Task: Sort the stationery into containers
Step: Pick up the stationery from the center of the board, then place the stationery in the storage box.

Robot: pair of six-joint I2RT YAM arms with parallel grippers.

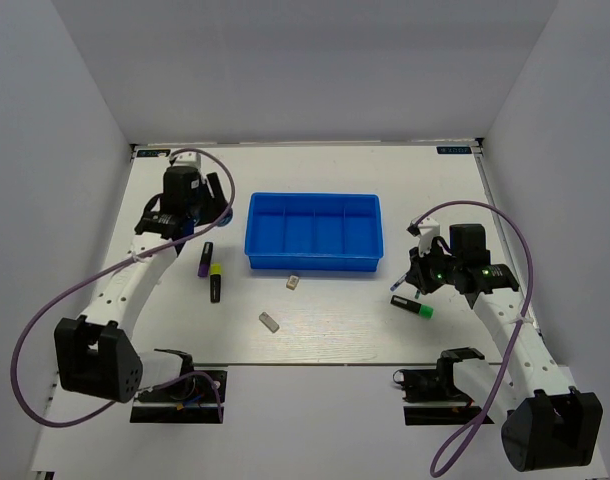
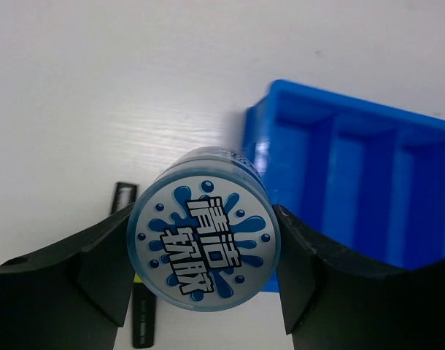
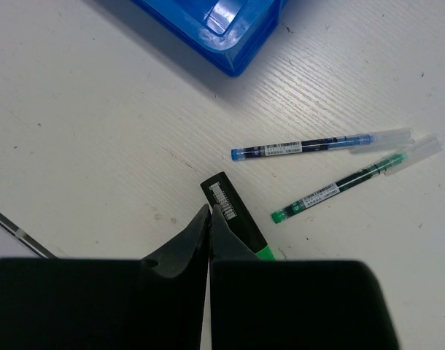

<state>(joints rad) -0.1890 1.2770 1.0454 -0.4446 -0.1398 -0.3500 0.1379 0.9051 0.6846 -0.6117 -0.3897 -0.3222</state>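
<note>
The bright blue four-compartment plastic tray [image 1: 313, 262] lies lengthwise. Left of it lie two short black markers [image 1: 204, 259], in front two beige erasers [image 1: 293, 283], and to the right a green-tipped black marker [image 1: 412, 306] and two thin pens [image 3: 321, 144]. The left gripper [image 2: 204, 255] clasps the round blue-and-white tub [image 2: 203, 244].

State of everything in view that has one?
Left tool: closed on tub
Tub: held
Right tool: shut, empty
Tray: all four compartments empty
Green marker: on table by right tool
Blue pen: capped, on table
Green pen: capped, on table
Far eraser: on table
Near eraser: on table
Purple marker: on table
Yellow marker: on table
</note>
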